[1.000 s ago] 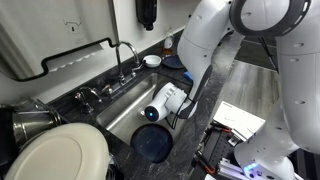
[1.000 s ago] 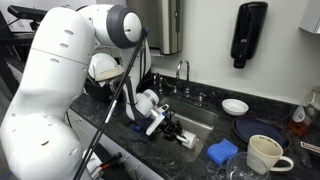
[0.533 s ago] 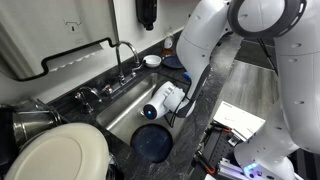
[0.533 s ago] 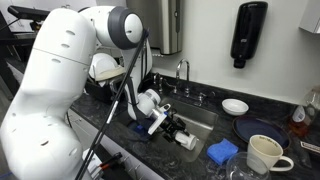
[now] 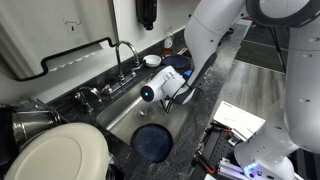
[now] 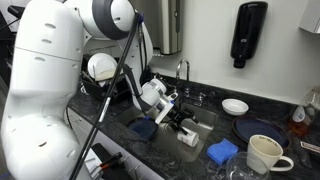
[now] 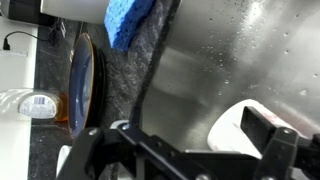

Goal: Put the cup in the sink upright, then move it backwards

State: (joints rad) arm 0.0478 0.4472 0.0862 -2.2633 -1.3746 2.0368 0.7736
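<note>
Claw [image 7: 180, 140]: open, fingers spread wide, holding nothing, poised low inside the sink [image 7: 230, 60]. The cup [image 7: 236, 128] sits on the basin floor just beside one finger; contact cannot be confirmed.

Surface: stainless-steel basin, wall spotted with water droplets, set in a dark speckled tabletop [image 7: 140, 80]. A blue sponge [image 7: 130, 20] lies on the tabletop at the basin edge, with a dark plate [image 7: 84, 90] beyond it. In an exterior view, a curved chrome faucet [image 6: 183, 70] stands behind the basin, a black soap dispenser [image 6: 249, 33] hangs on the pale wall, and a white bowl [image 6: 236, 106] and a cream mug [image 6: 264, 153] stand on the tabletop to one side.

Cup: small, white, with red markings. It appears to be lying on its side in the basin.

Visibility: the finger cuts off part of the cup in the wrist view. In an exterior view the arm [image 5: 200, 40] hides both claw and cup.
</note>
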